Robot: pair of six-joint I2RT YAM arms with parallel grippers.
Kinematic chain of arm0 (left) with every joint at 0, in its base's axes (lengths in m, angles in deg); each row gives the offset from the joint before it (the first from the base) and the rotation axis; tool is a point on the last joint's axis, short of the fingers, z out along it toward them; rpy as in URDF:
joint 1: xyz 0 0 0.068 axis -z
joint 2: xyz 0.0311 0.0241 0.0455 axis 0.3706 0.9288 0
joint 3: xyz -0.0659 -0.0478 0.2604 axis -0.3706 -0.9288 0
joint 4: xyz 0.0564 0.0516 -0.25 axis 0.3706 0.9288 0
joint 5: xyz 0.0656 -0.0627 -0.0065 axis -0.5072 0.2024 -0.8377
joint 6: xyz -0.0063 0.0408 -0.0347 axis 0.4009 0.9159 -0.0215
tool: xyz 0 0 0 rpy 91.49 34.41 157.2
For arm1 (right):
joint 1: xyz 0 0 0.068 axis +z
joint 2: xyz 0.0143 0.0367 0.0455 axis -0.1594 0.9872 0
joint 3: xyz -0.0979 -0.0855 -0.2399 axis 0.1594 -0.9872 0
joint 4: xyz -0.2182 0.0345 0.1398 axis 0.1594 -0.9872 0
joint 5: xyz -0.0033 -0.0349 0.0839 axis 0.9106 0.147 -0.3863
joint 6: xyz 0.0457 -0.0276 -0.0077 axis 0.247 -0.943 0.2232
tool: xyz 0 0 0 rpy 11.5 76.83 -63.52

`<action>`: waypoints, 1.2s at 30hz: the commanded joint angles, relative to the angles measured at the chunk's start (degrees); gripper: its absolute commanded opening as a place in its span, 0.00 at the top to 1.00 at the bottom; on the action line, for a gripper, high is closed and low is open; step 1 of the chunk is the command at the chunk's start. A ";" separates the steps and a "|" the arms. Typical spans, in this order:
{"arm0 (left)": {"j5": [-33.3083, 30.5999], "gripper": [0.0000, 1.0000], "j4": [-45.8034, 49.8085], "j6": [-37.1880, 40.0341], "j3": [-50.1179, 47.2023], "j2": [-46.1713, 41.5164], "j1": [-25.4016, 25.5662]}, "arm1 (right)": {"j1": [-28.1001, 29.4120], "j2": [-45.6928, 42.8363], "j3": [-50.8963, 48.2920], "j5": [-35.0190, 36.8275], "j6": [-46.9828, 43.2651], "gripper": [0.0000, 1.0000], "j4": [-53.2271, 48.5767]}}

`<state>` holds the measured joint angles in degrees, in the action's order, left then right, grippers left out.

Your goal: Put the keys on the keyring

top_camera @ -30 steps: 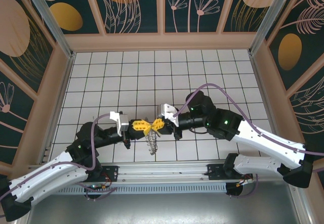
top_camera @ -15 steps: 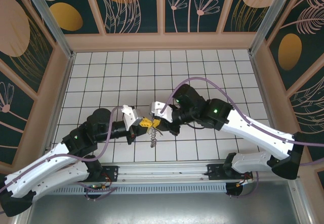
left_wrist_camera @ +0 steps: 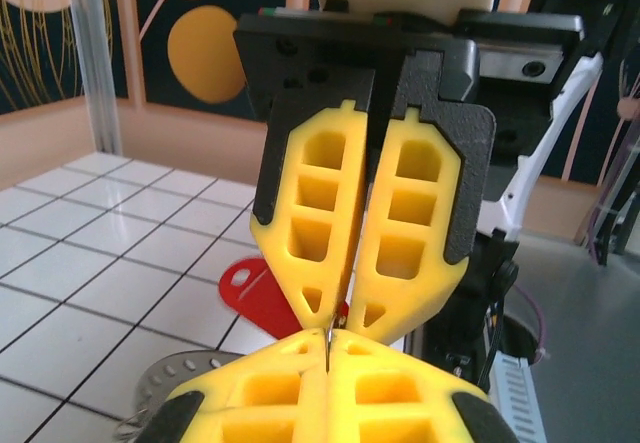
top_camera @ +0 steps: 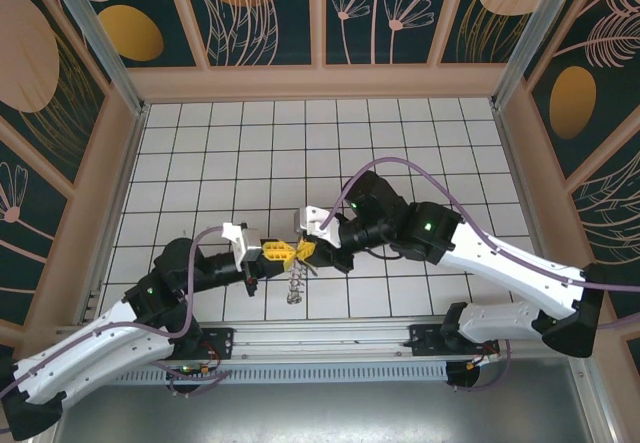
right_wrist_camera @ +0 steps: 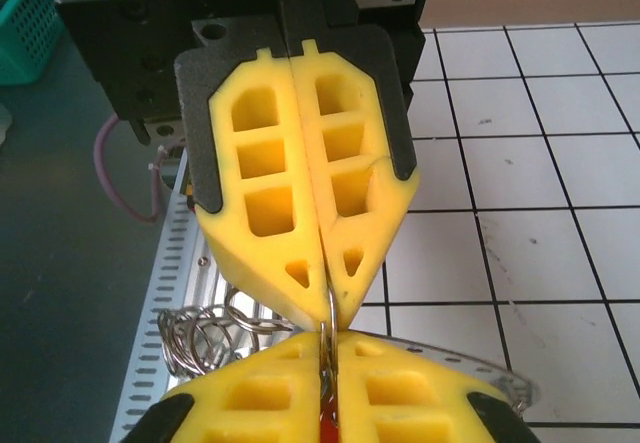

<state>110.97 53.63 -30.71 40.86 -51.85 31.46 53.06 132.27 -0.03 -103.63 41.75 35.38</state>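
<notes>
L end effector (left_wrist_camera: 327, 341) is clamped on keyring (right_wrist_camera: 205, 333) wire, R end effector (right_wrist_camera: 325, 353) opens on same wire, centre frame. Line tips up, feed slowly w/o slackening L grip.

Fig.: robot-lab test cell. L arm (top_camera: 92, 348) & R arm (top_camera: 500, 263) bolted to alu. rail (top_camera: 330, 338) at near edge of white tiled table (top_camera: 250, 143); alu. posts (top_camera: 97, 33), printed botanical wall panels (top_camera: 270, 13), exposed purple cabling (top_camera: 390, 161).

Left gripper (left_wrist_camera: 327, 355) pinches the keyring's (left_wrist_camera: 172, 381) thin wire, tip to tip with the right gripper (left_wrist_camera: 340, 315) — opening on the same wire.
</notes>
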 commanded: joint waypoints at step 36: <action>-2.03 0.76 18.51 9.13 16.33 12.56 0.29 | -1.68 -2.99 2.74 0.95 -2.12 1.00 -1.86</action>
<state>109.75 68.67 -23.67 56.21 -39.32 31.52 50.81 130.74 -0.54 -102.13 40.89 32.76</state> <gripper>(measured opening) 0.241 0.044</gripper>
